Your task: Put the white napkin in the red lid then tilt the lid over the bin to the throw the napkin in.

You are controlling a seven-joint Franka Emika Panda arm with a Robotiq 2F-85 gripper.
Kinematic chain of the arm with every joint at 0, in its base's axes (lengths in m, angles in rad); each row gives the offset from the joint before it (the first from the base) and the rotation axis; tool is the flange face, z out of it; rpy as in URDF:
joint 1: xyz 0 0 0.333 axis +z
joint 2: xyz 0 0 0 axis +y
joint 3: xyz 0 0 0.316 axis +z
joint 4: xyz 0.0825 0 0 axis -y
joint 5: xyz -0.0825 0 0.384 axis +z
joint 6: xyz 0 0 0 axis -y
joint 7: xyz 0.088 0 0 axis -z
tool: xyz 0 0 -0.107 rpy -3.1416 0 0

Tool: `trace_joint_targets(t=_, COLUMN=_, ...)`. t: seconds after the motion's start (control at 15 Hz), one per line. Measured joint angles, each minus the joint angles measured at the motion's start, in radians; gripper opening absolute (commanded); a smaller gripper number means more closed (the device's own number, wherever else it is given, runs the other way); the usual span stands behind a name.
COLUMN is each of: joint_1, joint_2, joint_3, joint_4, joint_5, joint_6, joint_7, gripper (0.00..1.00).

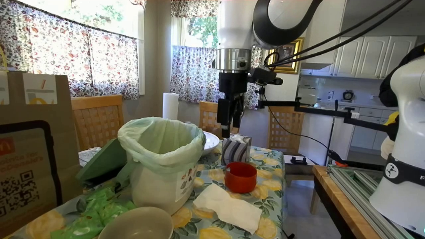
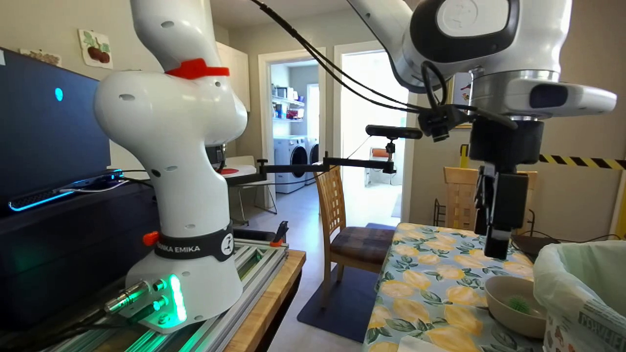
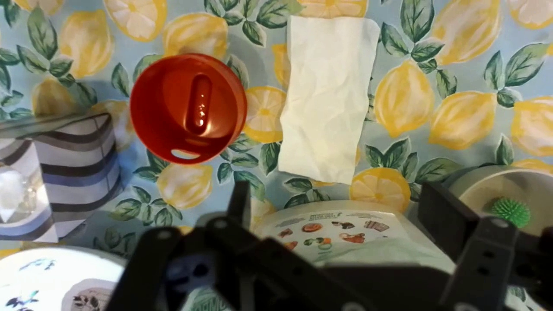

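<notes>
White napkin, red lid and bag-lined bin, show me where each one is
White napkin [image 3: 328, 99]: in the wrist view, middle of its upper face.
Red lid [image 1: 240, 182]: in an exterior view, on its outer wall.
Bag-lined bin [image 1: 152, 191]: in an exterior view, on its pale wall.

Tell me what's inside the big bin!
A pale green bag lines the bin, and its upper inside shows in both exterior views. The near side hides the bottom, so anything down there can't be seen.

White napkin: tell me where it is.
The white napkin lies on the tablecloth, upper centre of the wrist view, right of the red lid, with the bin nearer the bottom edge.
</notes>
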Motion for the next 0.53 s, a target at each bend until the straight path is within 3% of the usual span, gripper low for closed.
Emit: trace_joint_targets(t=0.53, joint_1=-0.002, joint_2=-0.020, joint_3=-0.057, joint_4=-0.001, joint_5=0.020, joint_6=-0.019, joint_7=-0.074, gripper=1.00)
